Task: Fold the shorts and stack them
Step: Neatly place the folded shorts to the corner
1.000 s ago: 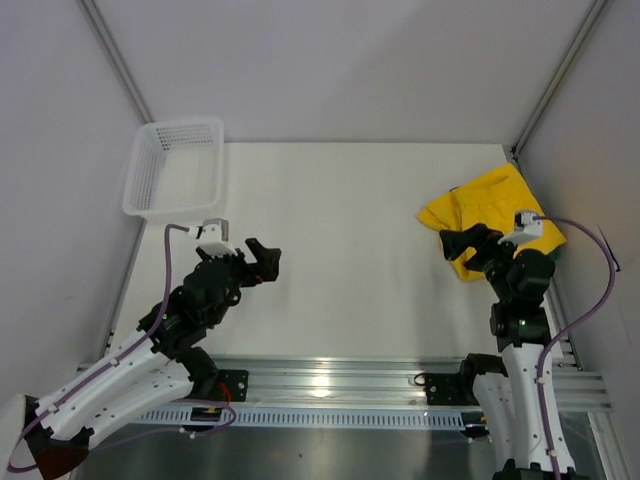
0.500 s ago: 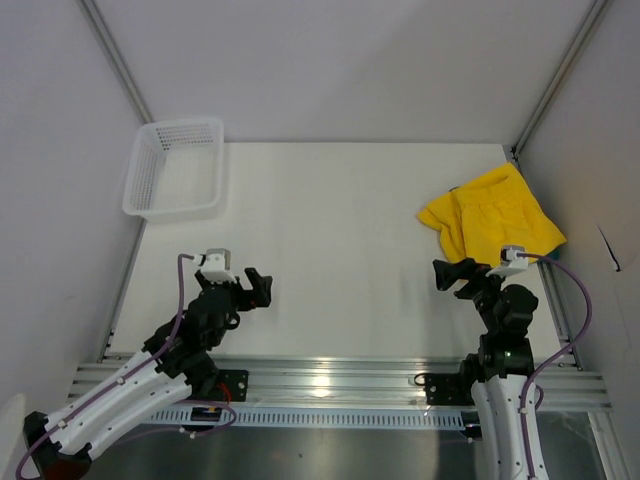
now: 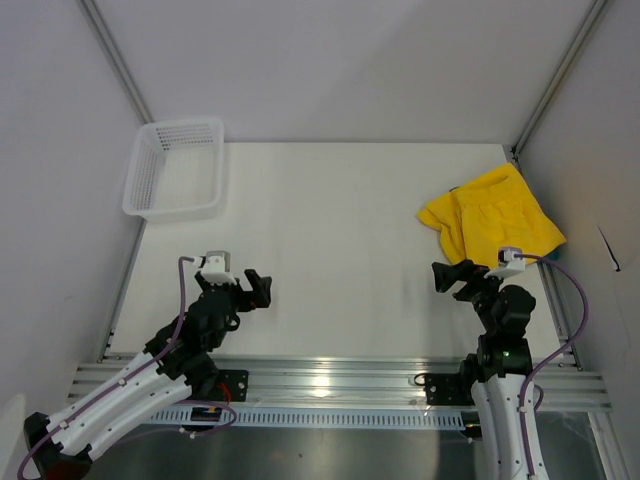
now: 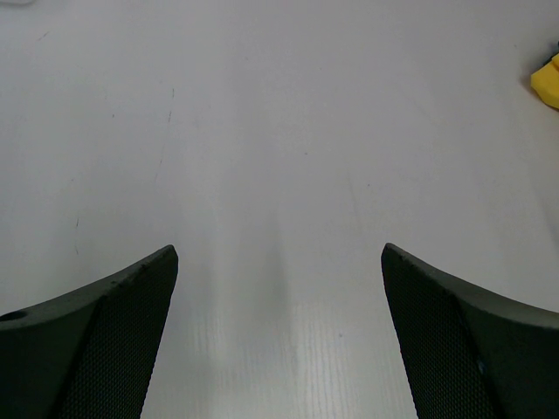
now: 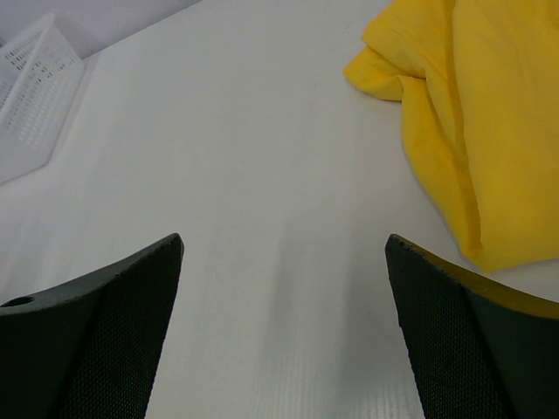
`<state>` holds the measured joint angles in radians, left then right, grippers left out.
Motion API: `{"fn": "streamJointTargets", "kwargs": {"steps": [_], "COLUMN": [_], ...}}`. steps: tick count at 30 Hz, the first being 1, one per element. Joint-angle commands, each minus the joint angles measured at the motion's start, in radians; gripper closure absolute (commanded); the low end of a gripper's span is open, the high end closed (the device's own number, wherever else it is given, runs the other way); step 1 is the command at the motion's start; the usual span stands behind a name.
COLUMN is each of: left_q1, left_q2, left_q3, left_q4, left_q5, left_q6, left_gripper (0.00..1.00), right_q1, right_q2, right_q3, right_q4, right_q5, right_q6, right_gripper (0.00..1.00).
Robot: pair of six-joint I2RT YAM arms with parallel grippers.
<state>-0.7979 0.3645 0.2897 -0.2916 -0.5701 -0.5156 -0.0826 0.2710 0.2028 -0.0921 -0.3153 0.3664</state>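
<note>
- Both arms have pulled back toward their bases since a second ago: the left black two-finger gripper (image 3: pixel 262 288) has dropped away from the basket side, and the right black two-finger gripper (image 3: pixel 449 275) has come off the cloth and now sits just near of it.
- Bright yellow soft cloth shorts (image 3: pixel 492 214) lie in a loosely folded heap at the far right of the white table (image 3: pixel 330 220), right against the right wall. Can't really make out a teal pair from here.
- Left gripper's jaws are spread wide with nothing between them, just bare tabletop under it.
- Right gripper is also wide apart and empty, yellow shorts ahead to its right.
- White plastic mesh basket (image 3: pixel 176 168) sits at the far left corner.
</note>
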Motion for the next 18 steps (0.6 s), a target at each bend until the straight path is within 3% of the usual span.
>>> {"fn": "streamJointTargets", "kwargs": {"steps": [1,18], "left_q1": [0.005,0.005], "left_q2": [0.002,0.001], "left_q3": [-0.003,-0.003], "left_q4": [0.031,0.028], "left_q5": [-0.011,-0.014], "left_q6": [0.003,-0.003], "left_gripper": [0.01,0.01], "right_q1": [0.003,0.004], "right_q2": [-0.012,-0.012], "right_q3": [-0.005,-0.008], "right_q4": [0.034,0.032], "right_q5": [0.018,0.025], "right_q6": [0.005,0.009], "right_gripper": [0.00,0.01]}}
